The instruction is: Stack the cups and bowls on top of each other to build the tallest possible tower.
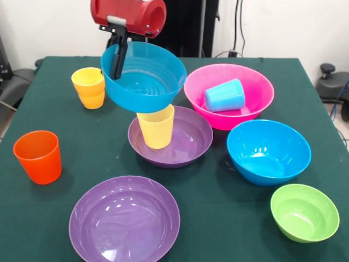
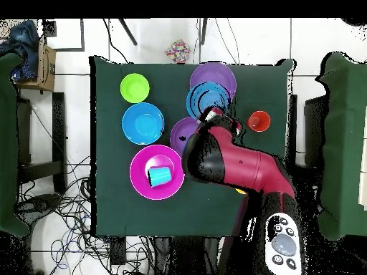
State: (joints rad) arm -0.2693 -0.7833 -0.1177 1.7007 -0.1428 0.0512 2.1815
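I have the gripper carrying the big blue bowl by its rim, raised above the pale yellow cup, which stands upright inside the purple bowl at mid-counter. The bowl's underside is well above the cup's mouth, not touching it. The step in hand, as I judge it, is setting this bowl on that cup, so I want its base centred over the cup and level before letting go, since it is gripped at one edge and could tip the cup sideways. The fingers are pinched on the bowl's wall, one black finger showing inside the rim, the other hidden behind it. Relative to the yellow cup in the front view: the pink bowl sits just right with the light blue cup lying on its side inside; the amber cup stands left and farther back; the orange cup left and nearer; a second purple bowl directly nearer; another blue bowl and the green bowl right and nearer.
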